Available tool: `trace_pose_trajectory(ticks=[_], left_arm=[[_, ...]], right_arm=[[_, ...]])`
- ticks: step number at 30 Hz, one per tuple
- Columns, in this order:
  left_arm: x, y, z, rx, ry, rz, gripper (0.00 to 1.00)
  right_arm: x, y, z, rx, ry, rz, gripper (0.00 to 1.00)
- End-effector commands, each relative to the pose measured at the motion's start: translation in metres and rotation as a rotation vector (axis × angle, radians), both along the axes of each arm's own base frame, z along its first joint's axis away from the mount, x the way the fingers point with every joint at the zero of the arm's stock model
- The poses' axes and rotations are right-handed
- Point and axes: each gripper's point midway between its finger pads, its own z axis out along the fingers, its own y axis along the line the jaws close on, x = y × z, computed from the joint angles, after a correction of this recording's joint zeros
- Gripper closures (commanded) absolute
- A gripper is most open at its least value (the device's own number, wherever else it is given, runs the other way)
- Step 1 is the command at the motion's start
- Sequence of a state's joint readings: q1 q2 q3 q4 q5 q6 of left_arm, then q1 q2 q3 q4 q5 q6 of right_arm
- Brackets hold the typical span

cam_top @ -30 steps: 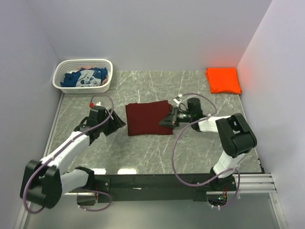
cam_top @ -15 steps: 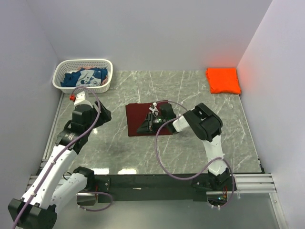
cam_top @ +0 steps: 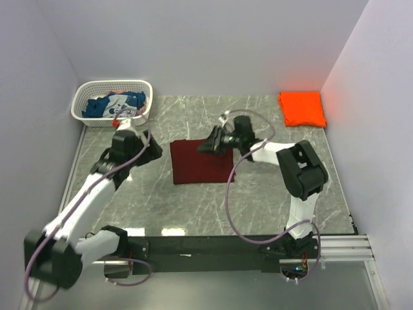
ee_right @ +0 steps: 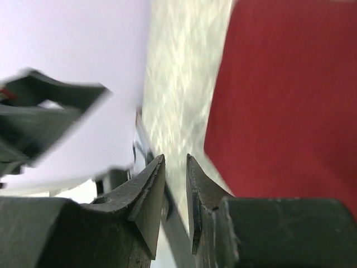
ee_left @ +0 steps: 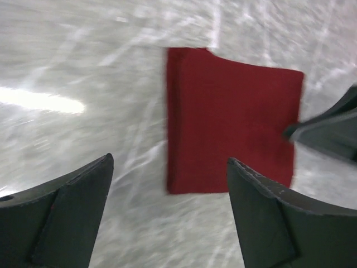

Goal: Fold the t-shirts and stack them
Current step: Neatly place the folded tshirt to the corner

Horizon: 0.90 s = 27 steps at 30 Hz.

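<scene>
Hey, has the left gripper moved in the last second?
Yes. The left gripper has moved away from the arm bases and toward the white lattice basket. In the top view it now sits just short of the basket's near rim.

My left arm point(cam_top: 84, 200) ran from the lower left of the frame up toward the centre. My left pincer point(ee_left: 169, 167) was spread wide and empty. My right arm point(cam_top: 293, 165) bent back leftward. My right pincer point(ee_right: 175, 163) showed only a thin gap between its jaws and gripped nothing.
</scene>
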<state>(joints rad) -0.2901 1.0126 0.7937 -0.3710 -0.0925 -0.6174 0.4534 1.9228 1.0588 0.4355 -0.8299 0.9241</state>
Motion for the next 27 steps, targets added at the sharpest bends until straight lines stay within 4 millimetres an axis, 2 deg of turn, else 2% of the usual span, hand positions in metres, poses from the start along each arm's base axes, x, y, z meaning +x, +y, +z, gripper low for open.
trace_pose_trajectory(ticks=[1,2,3,5,6,7,8,10,11,13,14,15,18,20,22,23,24,25,26,27], left_arm=[[0.038,-0.047,0.031,-0.169,-0.073,-0.132,0.14],[0.045,-0.053,0.030,-0.188,-0.070,-0.141,0.15],[0.058,-0.060,0.019,-0.212,-0.053,-0.139,0.16],[0.072,-0.071,0.015,-0.243,-0.039,-0.161,0.18],[0.081,-0.076,-0.005,-0.248,0.009,-0.158,0.19],[0.091,-0.081,-0.003,-0.262,-0.001,-0.167,0.20],[0.098,-0.086,-0.026,-0.262,0.050,-0.170,0.21],[0.109,-0.090,-0.039,-0.267,0.080,-0.165,0.22],[0.113,-0.091,-0.063,-0.257,0.135,-0.154,0.24],[0.121,-0.092,-0.077,-0.251,0.162,-0.143,0.25],[0.122,-0.092,-0.096,-0.244,0.204,-0.133,0.26],[0.123,-0.091,-0.104,-0.243,0.221,-0.119,0.26],[0.118,-0.084,-0.131,-0.241,0.288,-0.085,0.27],[0.119,-0.082,-0.136,-0.246,0.290,-0.068,0.28],[0.122,-0.078,-0.134,-0.247,0.286,-0.052,0.29],[0.119,-0.075,-0.129,-0.243,0.290,-0.044,0.28],[0.118,-0.072,-0.125,-0.228,0.289,-0.040,0.28],[0.118,-0.070,-0.120,-0.215,0.281,-0.027,0.28],[0.118,-0.068,-0.104,-0.205,0.248,-0.035,0.28],[0.113,-0.067,-0.100,-0.183,0.259,-0.036,0.27]], right_arm=[[0.033,-0.030,0.017,-0.006,-0.058,-0.045,0.71],[0.045,-0.041,0.018,0.012,-0.057,-0.072,0.71],[0.048,-0.044,0.007,0.015,-0.032,-0.072,0.71],[0.058,-0.050,0.004,0.042,-0.023,-0.073,0.71],[0.065,-0.057,-0.001,0.045,-0.015,-0.090,0.71],[0.070,-0.059,-0.013,0.041,0.007,-0.098,0.71],[0.075,-0.061,-0.017,0.046,0.013,-0.107,0.71],[0.086,-0.069,-0.035,0.043,0.042,-0.133,0.71],[0.089,-0.071,-0.041,0.041,0.054,-0.143,0.71],[0.095,-0.079,-0.060,0.025,0.084,-0.173,0.71],[0.097,-0.082,-0.065,0.021,0.093,-0.185,0.71],[0.095,-0.085,-0.076,0.012,0.114,-0.196,0.71],[0.091,-0.093,-0.080,0.030,0.127,-0.209,0.71],[0.089,-0.100,-0.079,0.027,0.124,-0.218,0.71],[0.087,-0.103,-0.067,0.026,0.099,-0.217,0.71],[0.085,-0.106,-0.064,0.017,0.093,-0.218,0.71],[0.084,-0.107,-0.048,0.018,0.064,-0.217,0.71],[0.082,-0.110,-0.046,-0.013,0.060,-0.222,0.71],[0.080,-0.113,-0.042,-0.039,0.048,-0.230,0.71],[0.080,-0.115,-0.025,-0.063,0.012,-0.240,0.71]])
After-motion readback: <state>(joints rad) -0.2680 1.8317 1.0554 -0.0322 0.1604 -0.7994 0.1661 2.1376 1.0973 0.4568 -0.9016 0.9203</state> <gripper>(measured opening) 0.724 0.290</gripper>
